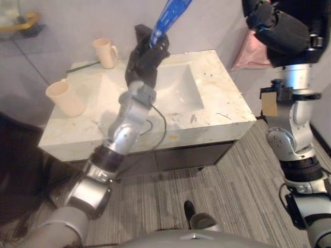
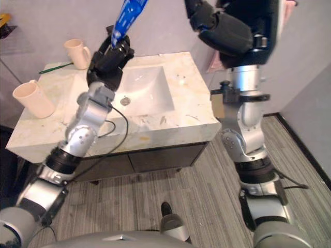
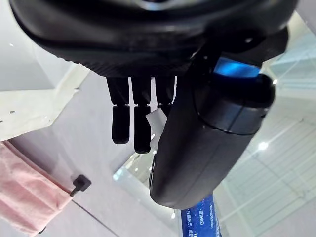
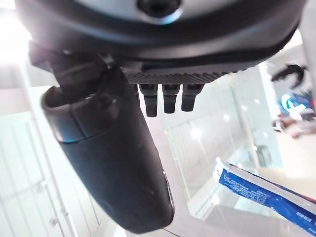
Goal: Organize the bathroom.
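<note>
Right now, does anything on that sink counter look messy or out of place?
Yes. The counter has dark smudges and an orange stain near its front edge. A green toothbrush lies loose beside the back mug rather than in it. The left robot hand holds a blue tube up over the basin.

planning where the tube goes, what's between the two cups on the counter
Bare marble counter and, by the far cup, a green toothbrush; nothing else before the near cup, in the left eye view.
</note>
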`<state>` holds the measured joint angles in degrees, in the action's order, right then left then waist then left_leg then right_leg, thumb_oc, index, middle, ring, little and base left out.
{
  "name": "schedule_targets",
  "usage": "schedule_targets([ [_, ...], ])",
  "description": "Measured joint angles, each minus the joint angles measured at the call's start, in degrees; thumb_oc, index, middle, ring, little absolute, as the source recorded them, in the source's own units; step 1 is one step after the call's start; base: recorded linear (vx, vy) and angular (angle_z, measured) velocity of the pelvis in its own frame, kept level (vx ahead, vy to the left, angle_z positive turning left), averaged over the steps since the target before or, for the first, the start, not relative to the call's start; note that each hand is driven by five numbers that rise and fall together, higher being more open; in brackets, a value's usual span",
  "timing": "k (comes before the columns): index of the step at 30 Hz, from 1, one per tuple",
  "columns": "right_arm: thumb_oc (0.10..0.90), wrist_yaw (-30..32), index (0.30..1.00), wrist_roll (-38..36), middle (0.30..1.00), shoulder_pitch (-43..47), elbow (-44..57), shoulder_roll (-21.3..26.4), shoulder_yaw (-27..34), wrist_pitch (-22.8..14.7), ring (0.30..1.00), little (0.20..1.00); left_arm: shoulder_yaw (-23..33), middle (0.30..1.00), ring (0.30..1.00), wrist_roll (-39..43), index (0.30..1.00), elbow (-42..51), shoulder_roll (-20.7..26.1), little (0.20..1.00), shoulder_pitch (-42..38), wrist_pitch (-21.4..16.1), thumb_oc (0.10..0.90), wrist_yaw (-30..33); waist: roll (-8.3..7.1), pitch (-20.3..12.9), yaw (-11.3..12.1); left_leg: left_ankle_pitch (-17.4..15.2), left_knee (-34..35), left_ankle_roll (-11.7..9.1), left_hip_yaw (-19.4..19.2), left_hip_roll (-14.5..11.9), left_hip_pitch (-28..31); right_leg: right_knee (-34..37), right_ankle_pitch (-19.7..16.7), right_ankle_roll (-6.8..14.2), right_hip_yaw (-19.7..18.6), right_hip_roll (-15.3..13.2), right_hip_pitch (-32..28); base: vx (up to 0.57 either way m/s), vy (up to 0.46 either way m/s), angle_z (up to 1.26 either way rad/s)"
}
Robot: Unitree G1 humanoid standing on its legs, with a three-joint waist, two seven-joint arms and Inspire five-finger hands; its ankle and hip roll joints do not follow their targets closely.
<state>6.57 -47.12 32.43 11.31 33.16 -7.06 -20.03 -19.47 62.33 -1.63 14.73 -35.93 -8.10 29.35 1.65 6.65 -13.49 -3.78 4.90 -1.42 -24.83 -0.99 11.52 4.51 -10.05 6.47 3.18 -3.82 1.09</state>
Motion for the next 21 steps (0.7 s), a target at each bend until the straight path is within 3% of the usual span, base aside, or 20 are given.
schedule_targets([
  [6, 0.8, -0.44, 0.9, -7.87, 0.9, 0.0, -0.71, -2.64, -1.47, 3.15, 0.9, 0.9, 0.14, 0.3, 0.3, -0.21, 0.3, -0.01, -1.11, 0.3, 3.91, -3.45, 0.4, -0.96, -0.29, 0.14, 2.08, 0.05, -0.02, -0.02, 1.41, -0.27, -0.75, -0.01, 0.24, -0.36, 1.5, -0.05, 0.07, 0.0, -0.018, 0.13],
  [9, 0.8, -1.25, 0.9, -12.39, 0.9, 0.1, -2.87, -4.67, -1.43, 5.08, 0.9, 0.9, -0.06, 0.3, 0.3, -1.65, 0.3, -0.01, -2.71, 0.3, 5.06, -4.82, 0.4, -2.16, -1.13, 0.13, 2.42, 0.06, -0.03, -0.03, 2.34, -0.48, -1.0, -0.01, 0.55, -0.84, 2.67, -0.08, -0.18, 0.01, -0.016, 0.14],
  [11, 0.8, -1.25, 0.9, -12.72, 0.9, 0.12, -4.07, -5.63, -1.42, 5.62, 0.9, 0.9, -0.2, 0.3, 0.3, -2.08, 0.3, -0.01, -2.88, 0.3, 5.09, -5.32, 0.4, -2.25, -1.45, 0.23, 2.41, 0.09, -0.04, -0.08, 2.57, -0.55, -1.0, -0.01, 0.57, -0.87, 2.88, -0.06, -0.24, 0.0, -0.007, 0.09],
  [14, 0.8, -1.29, 0.9, -15.05, 0.9, 0.13, -6.96, -6.63, -2.63, 9.99, 0.9, 0.9, -0.49, 0.3, 0.3, -2.43, 0.3, -0.01, -4.21, 0.3, 5.08, -6.21, 0.4, -3.44, -1.82, 0.45, 2.73, 0.11, -0.04, -0.09, 3.01, -0.64, -1.15, -0.01, 0.6, -0.91, 3.5, -0.11, -0.36, -0.01, -0.026, 0.08],
  [21, 0.8, -1.74, 0.9, -14.88, 0.9, 0.2, -12.31, -6.62, -6.96, 13.14, 0.9, 0.9, -2.37, 0.3, 0.3, -2.47, 0.3, -0.01, -5.26, 0.3, 5.07, -6.35, 0.4, -3.69, -2.05, 0.59, 3.09, 0.12, -0.04, -0.11, 3.4, -0.71, -1.22, -0.01, 0.74, -1.07, 4.22, -0.16, -0.48, -0.01, -0.019, 0.04],
])
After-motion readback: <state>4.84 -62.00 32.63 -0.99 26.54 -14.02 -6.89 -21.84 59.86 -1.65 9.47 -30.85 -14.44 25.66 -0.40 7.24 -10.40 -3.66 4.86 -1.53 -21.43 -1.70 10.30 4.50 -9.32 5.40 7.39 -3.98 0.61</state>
